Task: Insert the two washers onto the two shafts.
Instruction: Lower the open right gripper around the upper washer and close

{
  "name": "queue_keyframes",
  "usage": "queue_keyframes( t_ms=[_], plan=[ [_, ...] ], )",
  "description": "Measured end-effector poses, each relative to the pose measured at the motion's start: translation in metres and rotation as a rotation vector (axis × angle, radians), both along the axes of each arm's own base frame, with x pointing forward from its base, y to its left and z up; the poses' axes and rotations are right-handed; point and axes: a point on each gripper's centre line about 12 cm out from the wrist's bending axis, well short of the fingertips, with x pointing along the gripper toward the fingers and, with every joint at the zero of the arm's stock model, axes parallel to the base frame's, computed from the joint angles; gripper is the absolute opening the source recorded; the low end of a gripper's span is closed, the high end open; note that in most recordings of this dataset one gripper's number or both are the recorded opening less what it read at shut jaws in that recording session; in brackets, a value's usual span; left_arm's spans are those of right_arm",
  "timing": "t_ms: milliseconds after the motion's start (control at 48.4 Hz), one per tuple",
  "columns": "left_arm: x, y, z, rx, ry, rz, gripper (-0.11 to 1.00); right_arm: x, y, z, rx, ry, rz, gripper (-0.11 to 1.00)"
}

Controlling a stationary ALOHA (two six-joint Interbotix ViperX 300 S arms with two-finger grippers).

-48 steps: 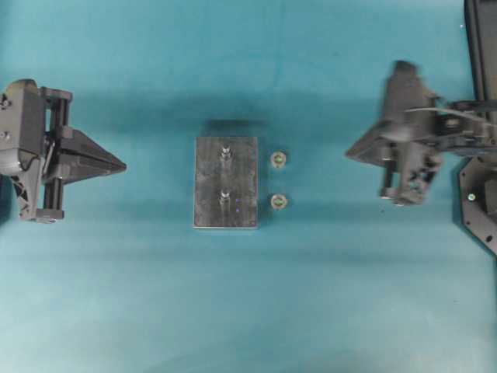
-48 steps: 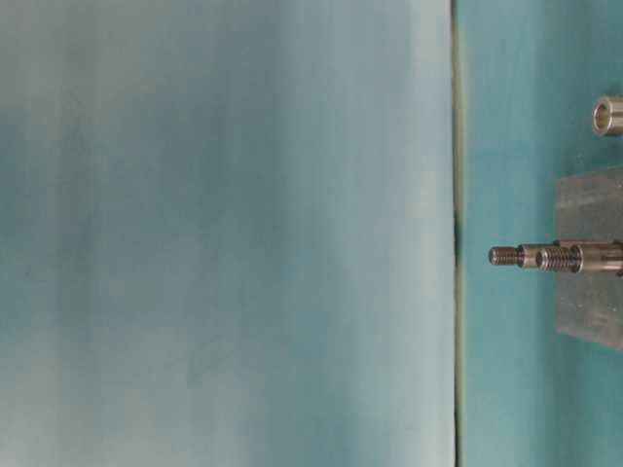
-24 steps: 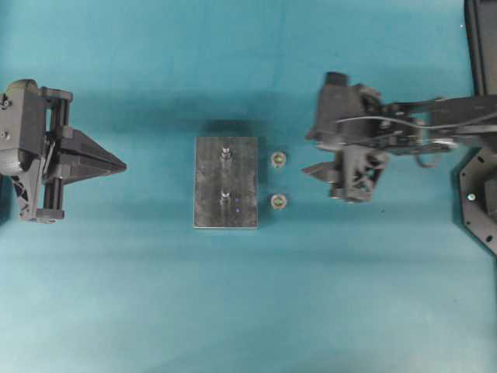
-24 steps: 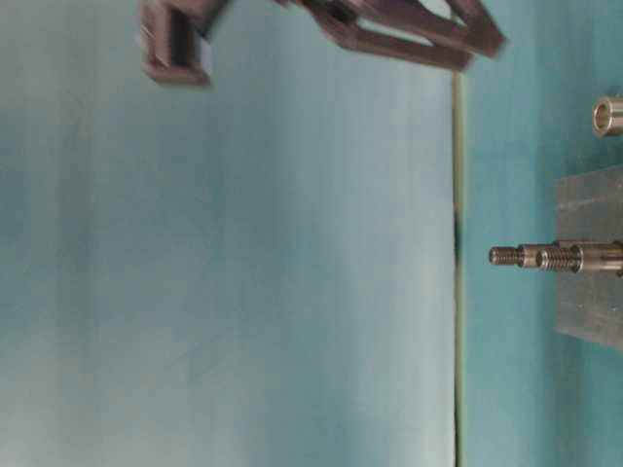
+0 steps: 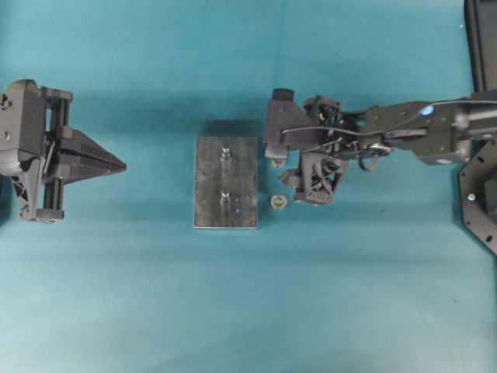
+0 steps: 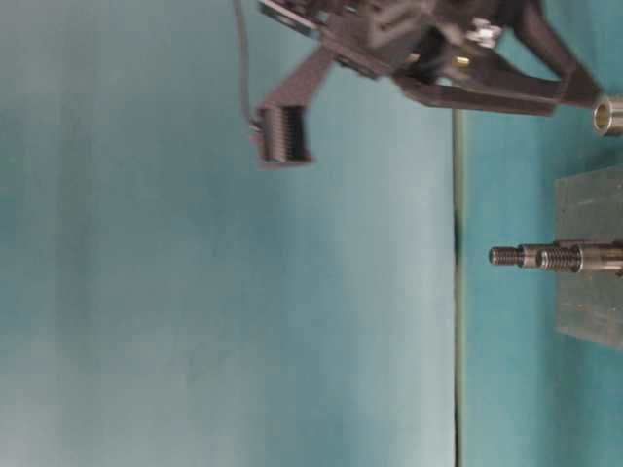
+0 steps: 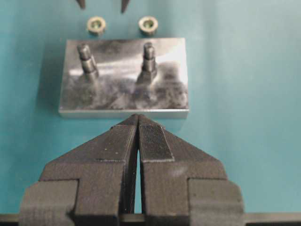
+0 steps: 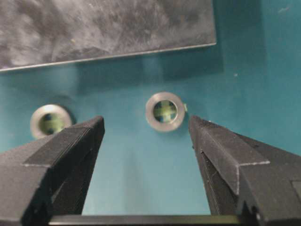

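Since prior frame: right gripper (image 8: 146, 136) has come in from the table's right edge and now hangs over the washers, jaws spread wide, gripping nothing. Left gripper (image 7: 138, 141) unmoved, jaws pressed together, empty. Target washer (image 8: 164, 111) lies flat on the mat between the right fingertips, just beside the plate (image 5: 225, 193). Count: 2 washers, second (image 8: 51, 120) near the left-hand finger; 2 shafts (image 7: 148, 57) upright on 1 plate.

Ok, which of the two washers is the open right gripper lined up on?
The washer centred between the right gripper fingers in the wrist view. The other washer sits off to the side, beyond one finger.
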Motion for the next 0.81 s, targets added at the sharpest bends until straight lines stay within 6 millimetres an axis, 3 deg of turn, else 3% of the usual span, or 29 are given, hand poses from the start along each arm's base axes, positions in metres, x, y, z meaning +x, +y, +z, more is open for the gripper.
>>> queue_keyframes(
  t_ms=[413, 805],
  plan=[
    [0.000, 0.000, 0.000, 0.000, -0.002, 0.000, 0.00, 0.004, -0.018, -0.012, 0.001, 0.003, -0.049, 0.79],
    [0.000, 0.000, 0.000, 0.000, -0.002, 0.000, 0.00, 0.007, -0.011, -0.024, 0.005, 0.033, -0.027, 0.76]
  ],
)
